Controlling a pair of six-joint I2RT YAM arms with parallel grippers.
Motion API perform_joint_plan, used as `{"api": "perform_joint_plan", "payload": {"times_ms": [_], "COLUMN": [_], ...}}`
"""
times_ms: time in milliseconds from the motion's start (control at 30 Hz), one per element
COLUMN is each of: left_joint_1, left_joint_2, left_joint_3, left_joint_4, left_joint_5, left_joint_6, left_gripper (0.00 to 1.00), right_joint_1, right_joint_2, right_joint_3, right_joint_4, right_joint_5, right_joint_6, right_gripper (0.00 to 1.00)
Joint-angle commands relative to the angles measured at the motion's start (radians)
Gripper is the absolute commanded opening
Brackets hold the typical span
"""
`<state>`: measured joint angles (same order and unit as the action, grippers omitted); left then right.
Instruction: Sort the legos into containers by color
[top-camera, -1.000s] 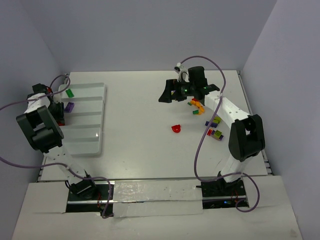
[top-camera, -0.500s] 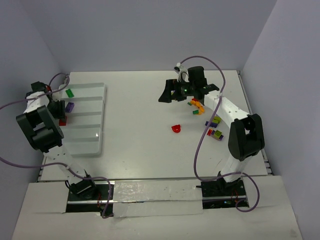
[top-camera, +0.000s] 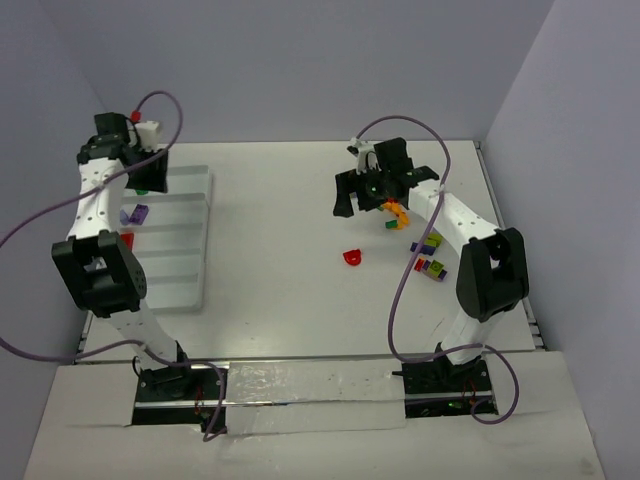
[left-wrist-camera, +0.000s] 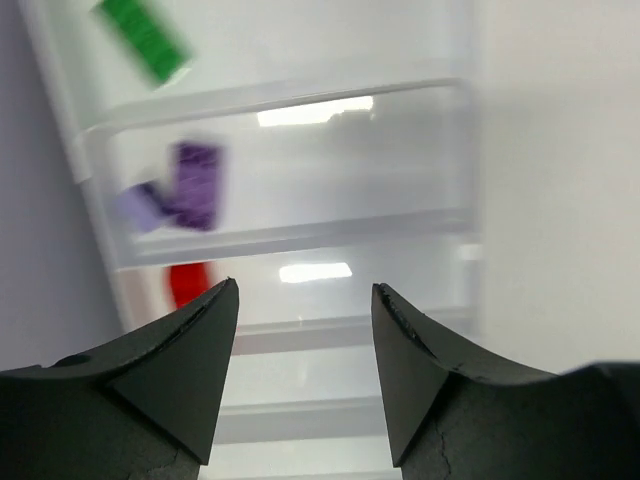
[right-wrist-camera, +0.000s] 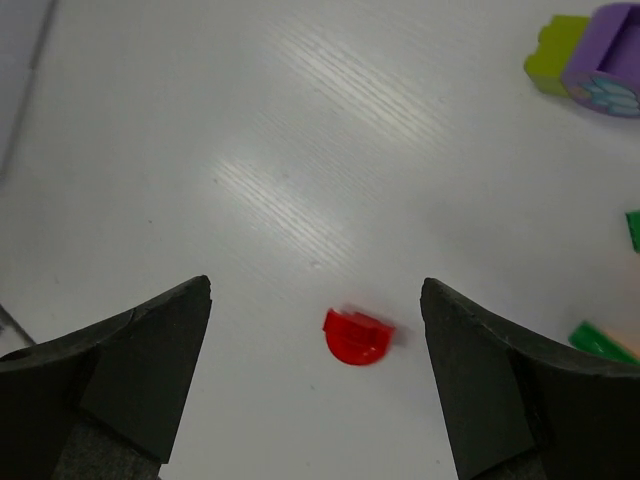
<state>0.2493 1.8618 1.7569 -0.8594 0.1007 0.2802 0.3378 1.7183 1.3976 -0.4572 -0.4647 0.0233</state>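
Your right gripper (right-wrist-camera: 315, 300) hangs wide apart and empty over the half-round red lego (right-wrist-camera: 358, 336), which lies alone on the table (right-wrist-camera: 250, 150). It is likely light, hard and slick, so pinch it squarely across the middle. Your left gripper (left-wrist-camera: 305, 290) is apart and empty over the tray (left-wrist-camera: 300, 235).

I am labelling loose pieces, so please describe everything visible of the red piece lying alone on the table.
The red piece is small glossy plastic, a half disc: one straight edge, one rounded. It lies flat on the white table, apart from the other bricks, touching nothing else. The open right pincer frames it in the wrist view without touching it.
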Motion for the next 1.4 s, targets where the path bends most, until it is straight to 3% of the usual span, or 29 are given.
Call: {"api": "perform_joint_plan", "payload": {"times_ms": [0, 267, 800, 1033, 1233, 1367], "left_joint_1": [-0.128, -0.194, -0.235, -0.239, -0.239, -0.239], "left_joint_2": [-0.136, -0.167, -0.193, -0.191, -0.199, -0.196], "left_joint_3": [-0.081, -0.178, -0.251, -0.269, -0.328, -0.369], "left_joint_4": [0.065, 0.115, 0.147, 0.169, 0.218, 0.243], "left_joint_5": [0.141, 0.231, 0.280, 0.305, 0.388, 0.453], "left_joint_6": [-0.061, -0.098, -0.118, -0.141, -0.203, -0.250], "left_gripper": [0.65, 0.64, 0.65, 0.64, 0.62, 0.60], "right_joint_1": [0.007, 0.101, 0.182, 0.184, 0.185, 0.185], "right_joint_2": [0.044, 0.072, 0.228, 0.250, 0.225, 0.199], "right_joint_3": [0.033, -0.087, -0.045, -0.028, -0.043, -0.046], "right_joint_4": [-0.210, -0.203, -0.215, -0.221, -0.217, -0.220], "right_joint_5": [0.223, 0.331, 0.388, 0.354, 0.332, 0.323], "right_joint_6": [-0.228, -0.364, -0.352, -0.342, -0.339, -0.339], "right_gripper": [0.90, 0.89, 0.95, 0.85, 0.61, 0.57]}}
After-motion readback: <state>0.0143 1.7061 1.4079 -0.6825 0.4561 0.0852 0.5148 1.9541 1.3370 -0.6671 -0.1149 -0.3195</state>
